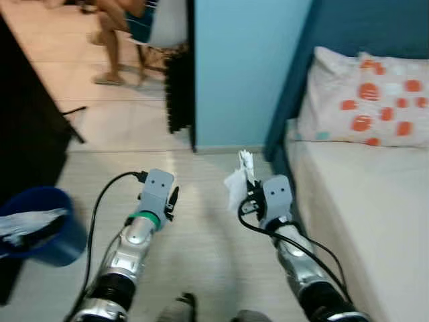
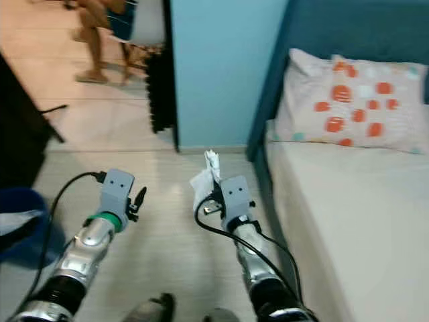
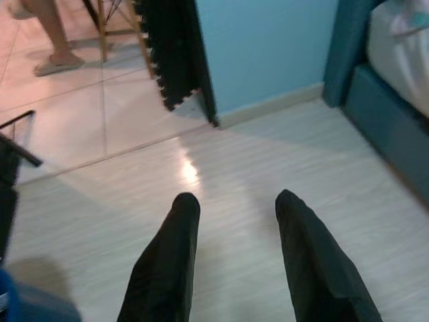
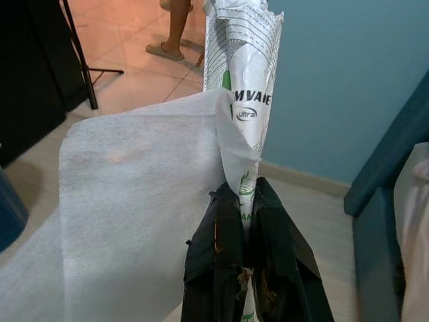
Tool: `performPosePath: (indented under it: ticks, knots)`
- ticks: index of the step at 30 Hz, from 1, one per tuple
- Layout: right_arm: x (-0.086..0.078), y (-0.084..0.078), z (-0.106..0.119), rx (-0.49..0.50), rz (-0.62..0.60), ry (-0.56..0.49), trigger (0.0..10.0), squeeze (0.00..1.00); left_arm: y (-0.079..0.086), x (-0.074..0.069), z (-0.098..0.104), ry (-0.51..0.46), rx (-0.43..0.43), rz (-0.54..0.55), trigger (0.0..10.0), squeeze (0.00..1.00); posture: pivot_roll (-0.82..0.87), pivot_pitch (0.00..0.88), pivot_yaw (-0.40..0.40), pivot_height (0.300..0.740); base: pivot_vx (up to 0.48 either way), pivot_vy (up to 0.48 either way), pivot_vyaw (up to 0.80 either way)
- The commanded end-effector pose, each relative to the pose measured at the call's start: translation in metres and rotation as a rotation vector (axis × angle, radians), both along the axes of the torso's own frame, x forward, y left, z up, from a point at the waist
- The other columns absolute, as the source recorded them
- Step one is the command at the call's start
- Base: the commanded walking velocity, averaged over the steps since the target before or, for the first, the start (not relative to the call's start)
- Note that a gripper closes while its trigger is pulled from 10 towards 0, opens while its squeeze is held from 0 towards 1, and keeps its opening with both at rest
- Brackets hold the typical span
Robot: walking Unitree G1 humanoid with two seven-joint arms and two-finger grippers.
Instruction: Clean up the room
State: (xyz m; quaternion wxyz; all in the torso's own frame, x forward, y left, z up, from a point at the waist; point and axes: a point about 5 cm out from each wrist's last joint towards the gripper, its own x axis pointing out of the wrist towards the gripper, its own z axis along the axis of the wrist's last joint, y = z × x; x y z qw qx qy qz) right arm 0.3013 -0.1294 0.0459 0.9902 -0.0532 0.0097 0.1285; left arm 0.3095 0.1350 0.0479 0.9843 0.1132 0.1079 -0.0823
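Note:
My right gripper (image 1: 250, 190) is shut on a white plastic wrapper (image 4: 247, 87) with green print, and a white tissue sheet (image 4: 134, 221) hangs from the same grip. The trash is held above the pale floor, close to the bed's blue frame. My left gripper (image 3: 234, 228) is open and empty, hovering over the bare floor; in the left eye view the left gripper (image 1: 173, 200) is level with the right one. A blue bucket (image 1: 41, 228) with white trash in it stands on the floor at the far left.
A bed (image 1: 362, 208) with a white sheet and an orange-dotted pillow (image 1: 375, 100) fills the right. A light blue wall (image 1: 248, 67) stands ahead, with a black mat (image 1: 179, 94) leaning at its edge. A seated person's legs (image 1: 110, 47) show beyond. Dark furniture (image 1: 23, 127) lines the left.

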Motion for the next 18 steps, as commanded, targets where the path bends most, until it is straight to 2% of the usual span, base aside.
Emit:
performPosePath:
  ticks: [1,18]
  knots:
    - [-0.0010,0.0000,-0.0016,0.013,-0.005,0.010,10.0,0.00,0.0013,-0.0017,-0.0029,0.012,0.009,0.005,10.0,0.00,-0.01,0.000,0.013,0.685,0.000,0.000,0.73]
    - [-0.0002,0.0025,0.0006,0.025,0.007,0.002,10.0,0.00,0.0040,-0.0001,-0.0035,0.013,0.032,0.029,10.0,0.00,-0.01,0.000,0.013,0.685,0.000,0.000,0.73]
